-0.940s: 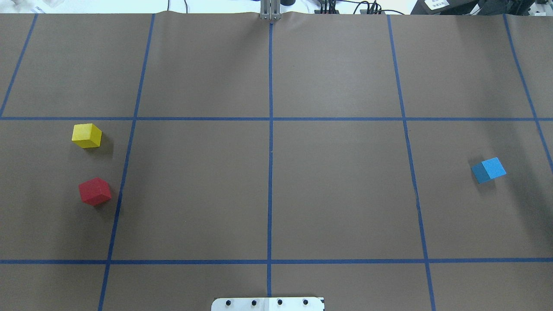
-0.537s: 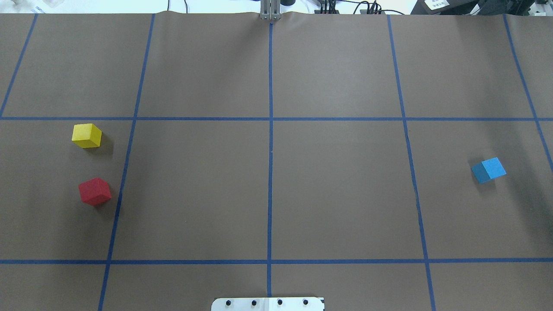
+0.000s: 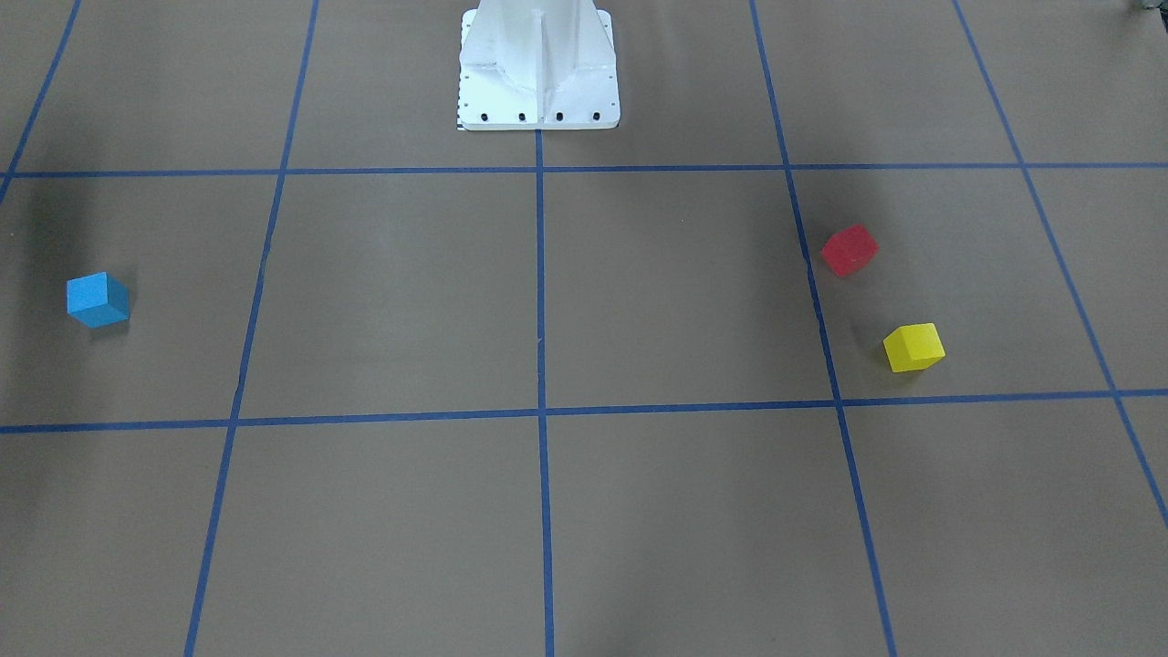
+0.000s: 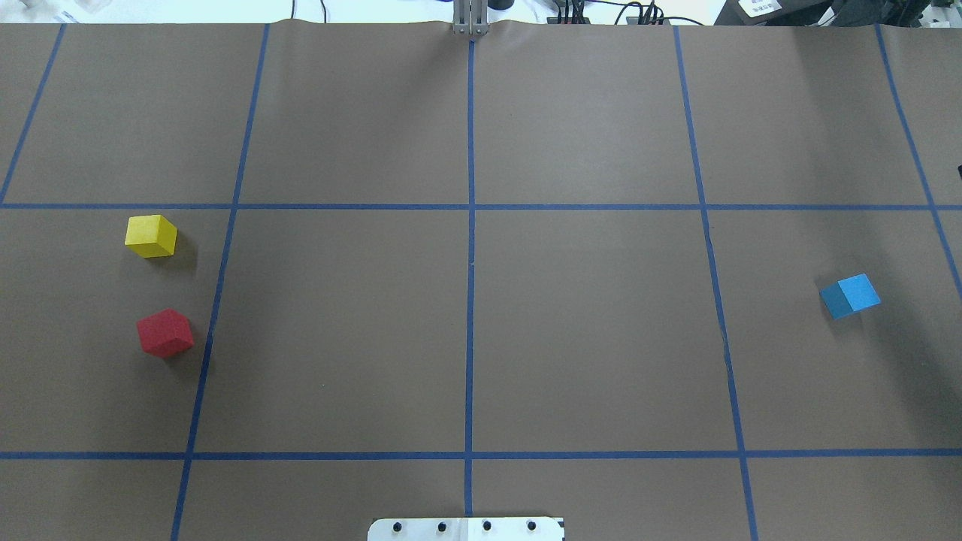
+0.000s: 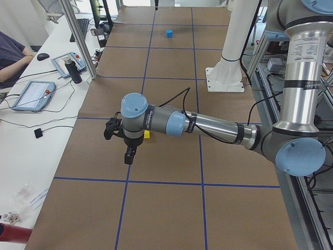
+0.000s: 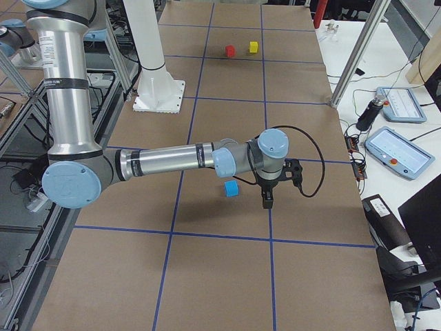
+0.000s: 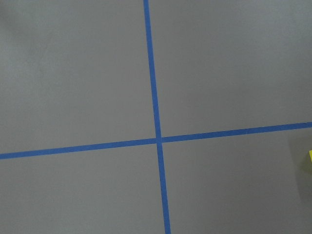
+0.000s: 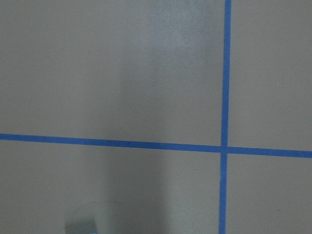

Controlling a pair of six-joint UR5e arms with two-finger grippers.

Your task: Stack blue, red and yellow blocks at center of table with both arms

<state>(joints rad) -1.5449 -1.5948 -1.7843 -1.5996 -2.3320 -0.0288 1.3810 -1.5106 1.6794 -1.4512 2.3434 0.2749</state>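
The yellow block point(image 4: 151, 236) and the red block point(image 4: 164, 333) sit on the brown table at the overhead view's left. The blue block point(image 4: 850, 295) sits far right. In the front view the blue block point(image 3: 98, 299) is at the left and the red block point(image 3: 849, 250) and yellow block point(image 3: 913, 347) at the right. My left gripper point(image 5: 128, 156) hangs above the table near the yellow block point(image 5: 147, 134), which the arm mostly hides. My right gripper point(image 6: 267, 202) hangs high above the table, some way off from the blue block point(image 6: 231, 188). I cannot tell whether either is open or shut.
Blue tape lines point(image 4: 470, 263) divide the table into squares. The white robot base point(image 3: 538, 64) stands at the table's near edge. A metal post point(image 5: 78, 41) and desks with tablets point(image 6: 400, 148) border the far side. An operator point(image 5: 13, 54) sits at the desk.
The blocks have not moved. A small dark sliver has appeared at the right edge of the overhead view.
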